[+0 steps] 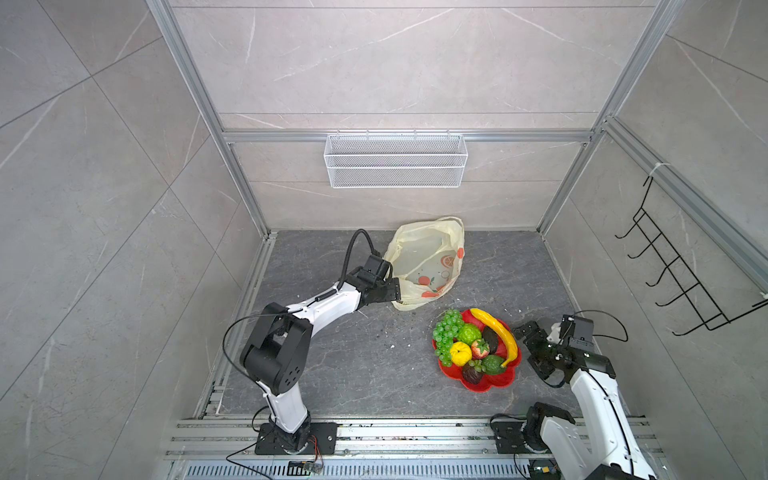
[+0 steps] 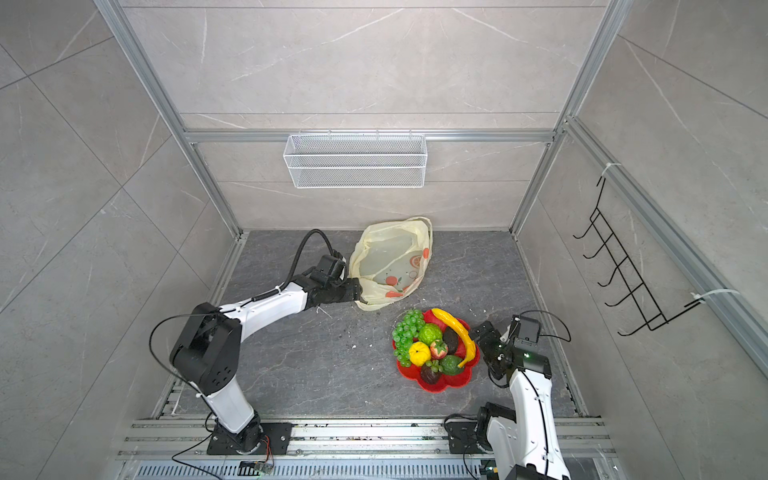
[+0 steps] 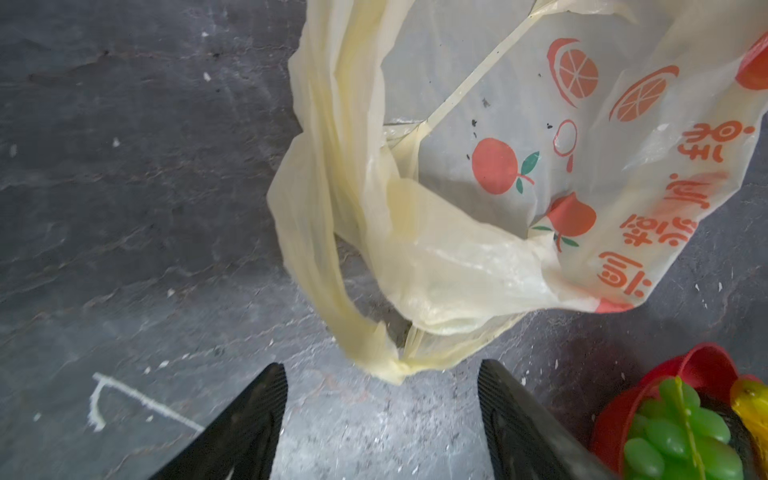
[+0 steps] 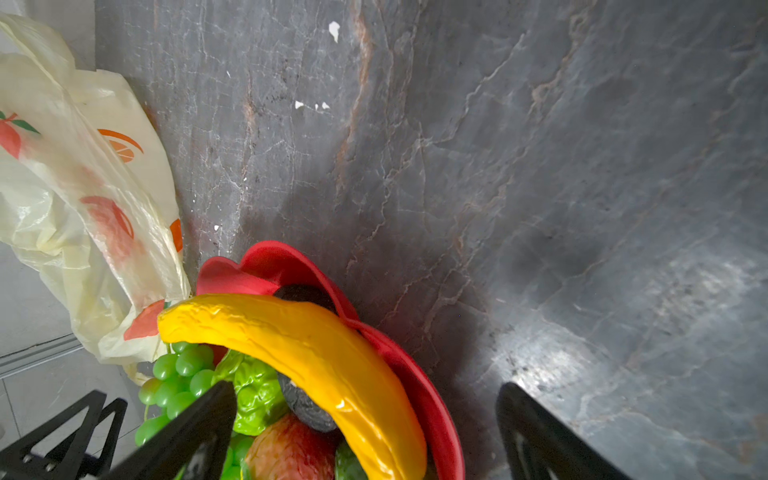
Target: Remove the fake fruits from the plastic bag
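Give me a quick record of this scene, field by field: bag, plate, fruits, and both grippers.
Bag: thin translucent pale-yellow plastic bag with orange fruit prints, lying on the dark stone tabletop; no fruit visible inside
Plate: red flower-shaped plastic plate, beside the bag
Fruits: green grape bunch, yellow banana, yellow citrus, red strawberry, bumpy green fruits, dark brown pieces, all on the plate
Left gripper: open, at the bag's loop handle, not gripping
Right gripper: open, empty, beside the plate
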You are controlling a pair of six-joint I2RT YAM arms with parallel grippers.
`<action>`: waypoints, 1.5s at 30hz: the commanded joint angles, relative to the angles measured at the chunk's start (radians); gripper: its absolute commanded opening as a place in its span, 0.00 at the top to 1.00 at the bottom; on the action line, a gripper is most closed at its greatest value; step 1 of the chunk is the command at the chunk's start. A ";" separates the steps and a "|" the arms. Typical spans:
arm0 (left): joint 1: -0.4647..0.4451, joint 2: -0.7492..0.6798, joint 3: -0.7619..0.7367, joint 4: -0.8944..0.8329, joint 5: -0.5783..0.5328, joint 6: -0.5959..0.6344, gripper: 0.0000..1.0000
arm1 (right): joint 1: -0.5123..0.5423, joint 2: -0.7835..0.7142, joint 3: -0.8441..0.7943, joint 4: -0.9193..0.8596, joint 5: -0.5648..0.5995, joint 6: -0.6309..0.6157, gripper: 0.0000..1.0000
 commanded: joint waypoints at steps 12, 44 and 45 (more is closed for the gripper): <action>0.093 0.346 0.424 -0.145 -0.322 0.129 0.38 | -0.005 0.006 -0.010 0.019 -0.030 -0.027 0.00; -0.531 -0.241 -0.153 -0.197 -0.044 -0.195 0.23 | -0.005 0.057 -0.006 0.079 -0.041 -0.040 0.00; -0.532 -0.233 -0.160 -0.176 -0.025 -0.193 0.24 | -0.004 0.054 -0.007 0.080 -0.040 -0.042 0.00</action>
